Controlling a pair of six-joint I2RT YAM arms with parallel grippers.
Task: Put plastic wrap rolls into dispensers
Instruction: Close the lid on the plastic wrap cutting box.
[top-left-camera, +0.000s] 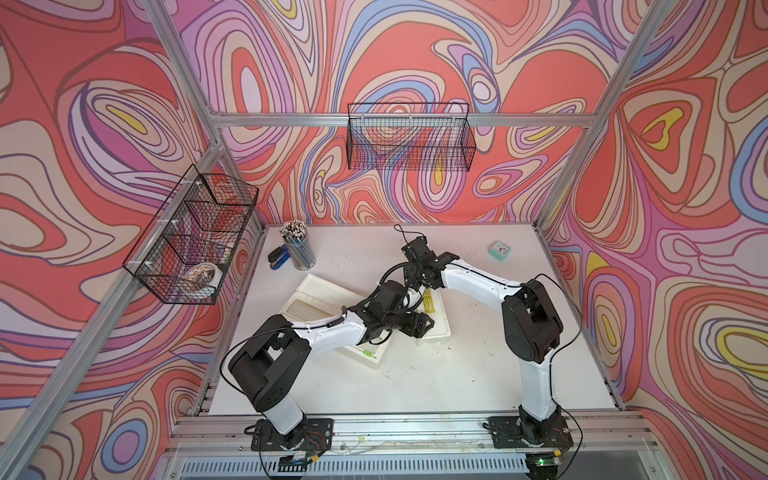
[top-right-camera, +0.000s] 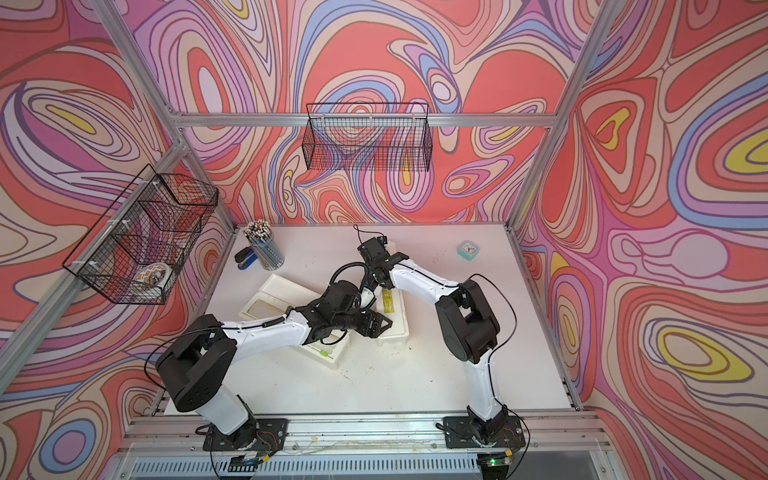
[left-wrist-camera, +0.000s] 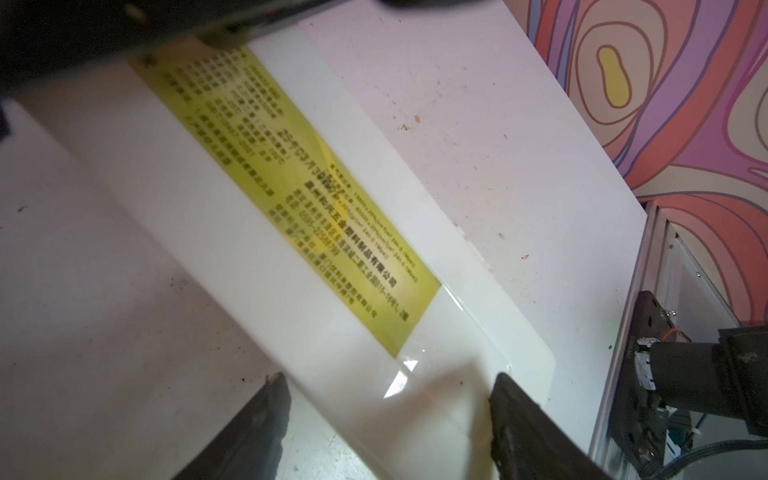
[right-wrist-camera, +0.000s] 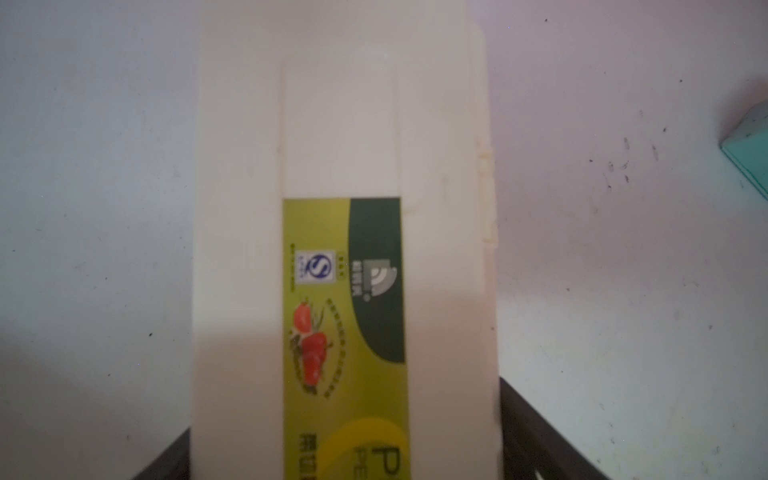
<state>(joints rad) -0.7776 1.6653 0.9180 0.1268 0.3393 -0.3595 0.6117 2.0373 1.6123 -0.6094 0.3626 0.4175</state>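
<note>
Dispenser (top-left-camera: 439, 328) is shut, right gripper (right-wrist-camera: 345, 432) pinching its far end across the width. Left gripper (left-wrist-camera: 390, 380) straddles its near end, can't tell if it's clamped.

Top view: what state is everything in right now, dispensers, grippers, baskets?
Left dispenser, open, lid laid back.
Right dispenser, closed.
Left gripper, astride right dispenser's near end, grip unclear.
Right gripper, closed on right dispenser.
Rolls, none visible.
Back basket, nothing seen inside.
Side basket, holds a patterned item.
Pencil cup, upright, full.
</note>
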